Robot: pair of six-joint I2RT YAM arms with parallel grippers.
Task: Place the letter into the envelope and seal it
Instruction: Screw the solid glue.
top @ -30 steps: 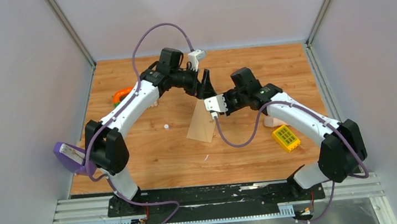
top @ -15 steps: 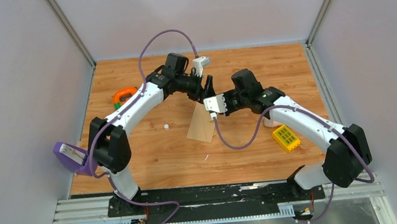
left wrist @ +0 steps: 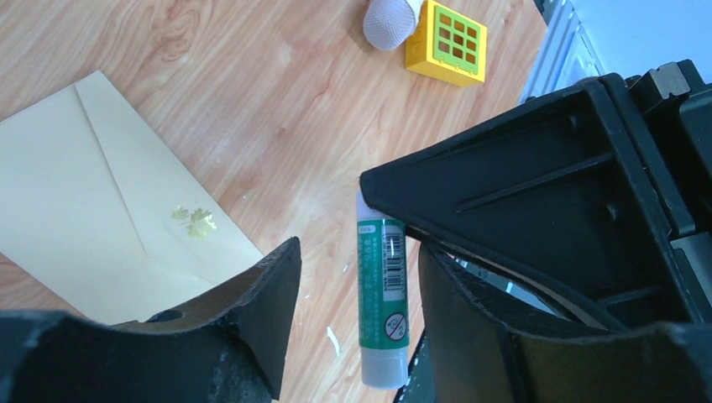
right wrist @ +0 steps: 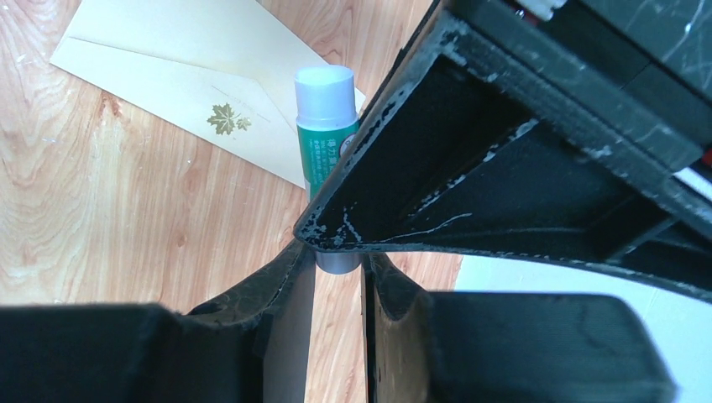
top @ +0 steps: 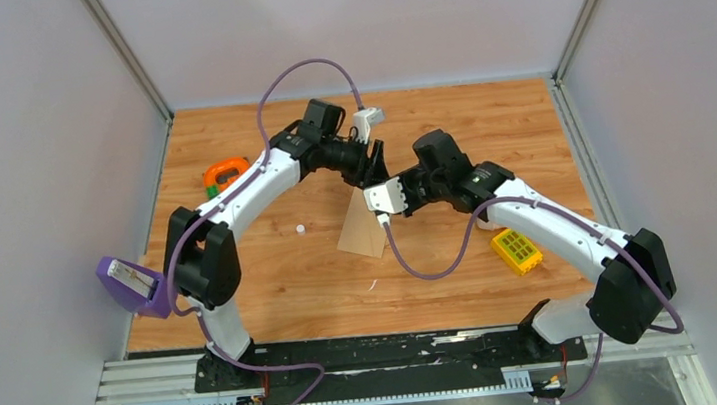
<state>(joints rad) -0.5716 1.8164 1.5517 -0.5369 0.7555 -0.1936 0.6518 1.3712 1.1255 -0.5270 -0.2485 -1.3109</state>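
The envelope point(top: 365, 226) lies flat on the wooden table, its flap seams and a gold leaf mark point(left wrist: 195, 222) facing up; it also shows in the right wrist view point(right wrist: 168, 59). The letter is out of view. Above the envelope the two grippers meet. My right gripper point(right wrist: 338, 269) is shut on the grey end of a green glue stick point(right wrist: 327, 138). My left gripper point(left wrist: 361, 315) stands open around the stick's other, capped end point(left wrist: 384, 294), with a gap at the left finger point(left wrist: 269, 311).
A yellow block with a green grid point(top: 516, 250) and a white rounded object point(left wrist: 390, 18) lie right of the envelope. An orange-and-green item point(top: 223, 169) sits at the far left, a purple device point(top: 132, 284) at the left edge. Grey walls enclose the table.
My left arm has moved down a little, and its jaws have narrowed around the glue stick. The right gripper has barely moved, still gripping the stick.
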